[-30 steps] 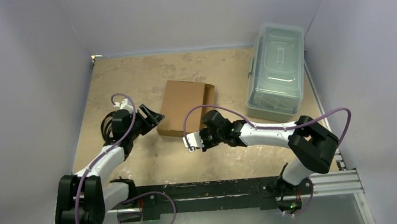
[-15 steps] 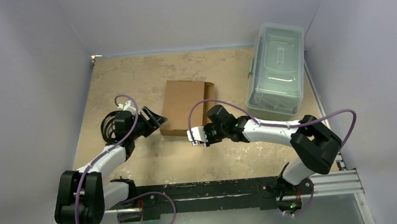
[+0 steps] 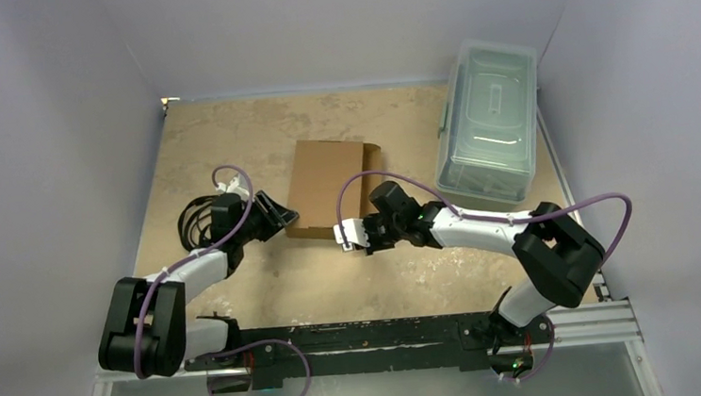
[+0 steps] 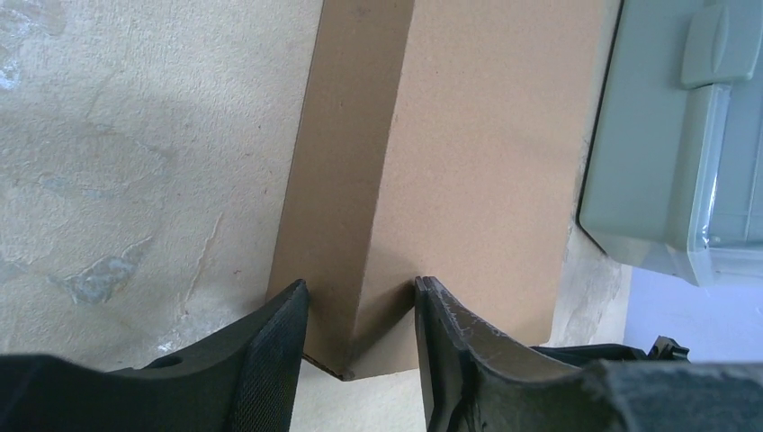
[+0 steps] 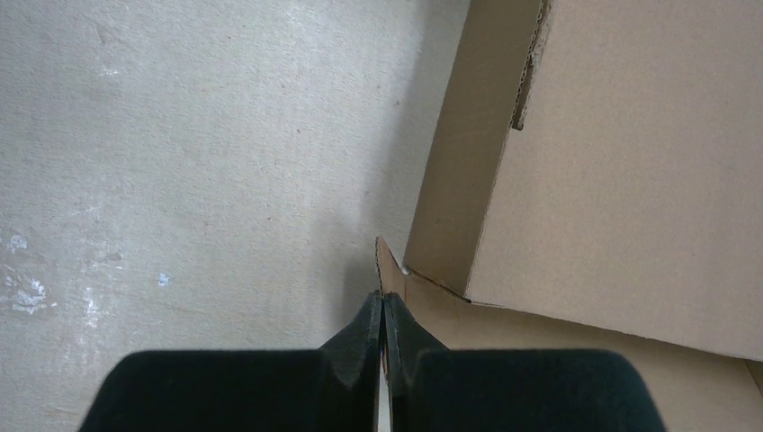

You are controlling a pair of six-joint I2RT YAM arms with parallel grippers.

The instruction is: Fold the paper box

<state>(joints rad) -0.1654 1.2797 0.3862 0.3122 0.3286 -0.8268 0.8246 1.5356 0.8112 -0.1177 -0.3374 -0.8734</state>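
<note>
the sandy, mottled counter (image 3: 219,142) spreads out ahead of both grippers. far beyond the right gripper (image 3: 345,236), and off to its right, a clear plastic lidded bin (image 3: 490,125) sits along the counter's right edge. in the left wrist view a corner of this bin shows past the far side of the cardboard, with a strip of bare counter between them.

the paper box (image 3: 322,186), plain brown corrugated cardboard, lies on the counter just ahead of the two grippers. it is folded into a shallow rectangle, with a narrow darker strip showing along its still open right side.

the left gripper (image 3: 277,213) meets the box at its near left corner. in the left wrist view its fingers (image 4: 270,360) stand apart, and the corner of the box, both side wall and top panel, lies in the gap between them. whether the pads actually press on the cardboard cannot be told.

the right gripper sits at the near right corner of the box. in the right wrist view its fingers (image 5: 360,342) are pressed together, pinching the edge of a thin flap (image 5: 432,301) of the box. the flap rises to a small point just ahead of the fingertips. to the gripper's right it runs on as a flat sheet on the counter, under the foot of the box's wall.
</note>
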